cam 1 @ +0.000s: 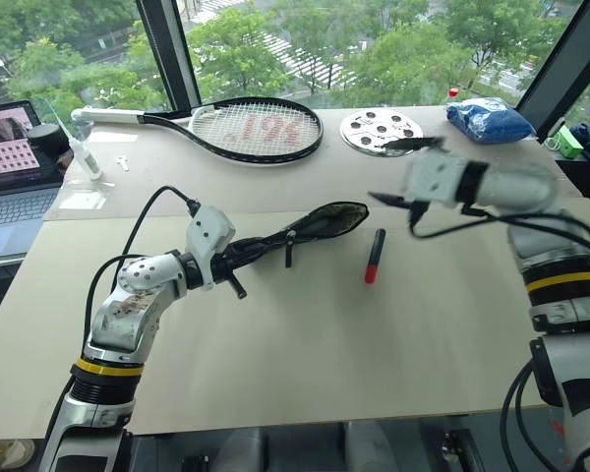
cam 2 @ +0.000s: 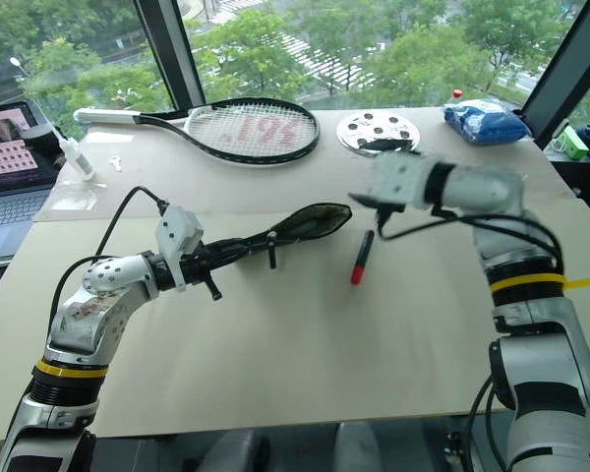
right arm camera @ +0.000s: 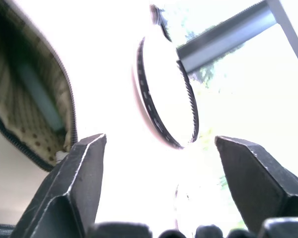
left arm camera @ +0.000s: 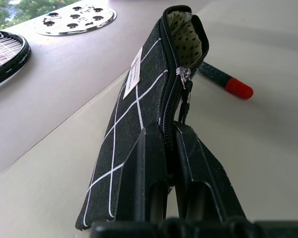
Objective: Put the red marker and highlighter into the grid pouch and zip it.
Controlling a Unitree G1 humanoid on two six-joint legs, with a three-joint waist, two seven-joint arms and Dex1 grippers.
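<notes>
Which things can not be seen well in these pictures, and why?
- Highlighter: right wrist view, a pale bar inside the grid pouch; its cap is hidden by the lining.
- Red marker: left wrist view, one end is behind the pouch.
- Right tool: head views, blurred.

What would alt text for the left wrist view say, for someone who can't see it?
The left claw is shut on the near end of the grid pouch, held on edge with its zipper partly open and dotted lining showing at the far end. The red marker lies on the table just beyond it, with a racket and a round metal disc farther back.
</notes>
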